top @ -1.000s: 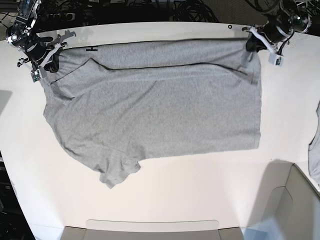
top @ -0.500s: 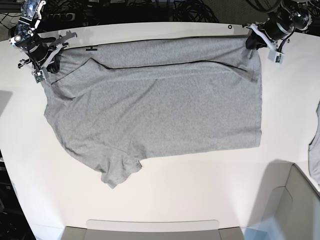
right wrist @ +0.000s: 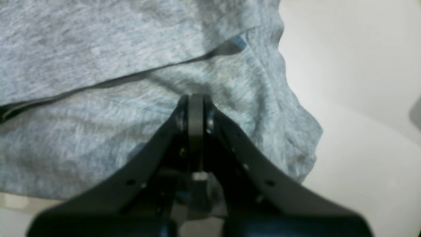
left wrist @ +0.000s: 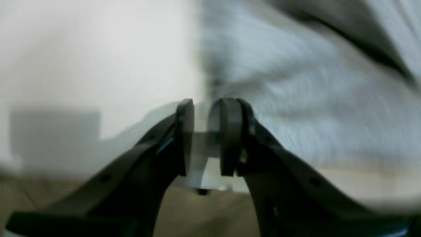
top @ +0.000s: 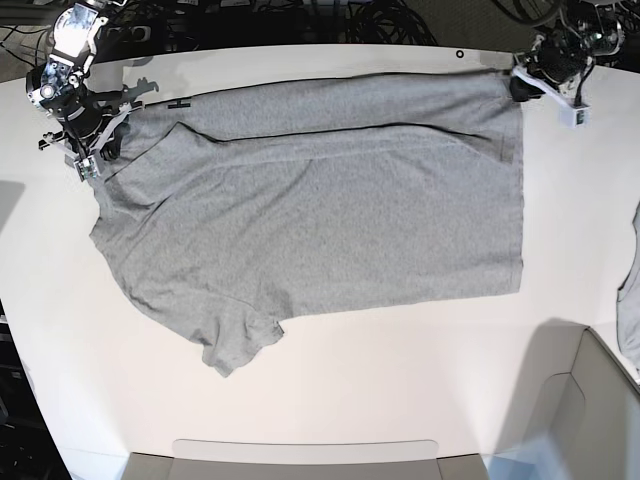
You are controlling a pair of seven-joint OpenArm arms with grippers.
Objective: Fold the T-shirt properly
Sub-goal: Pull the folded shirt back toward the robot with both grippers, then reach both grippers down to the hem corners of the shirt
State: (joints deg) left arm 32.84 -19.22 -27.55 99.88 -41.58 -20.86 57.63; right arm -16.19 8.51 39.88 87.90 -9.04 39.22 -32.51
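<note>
My right fingers (right wrist: 196, 113) are closed on the T-shirt (top: 320, 220) at its far left corner, my left fingers (left wrist: 207, 131) stand slightly apart, holding nothing.

blurred: left wrist view, T-shirt (left wrist: 296, 98) | cut off: paler cloth (top: 630, 300), right edge

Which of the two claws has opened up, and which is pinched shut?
The left gripper is parted, with a gap between its pads, beside the T-shirt. The right gripper is pressed shut.
</note>
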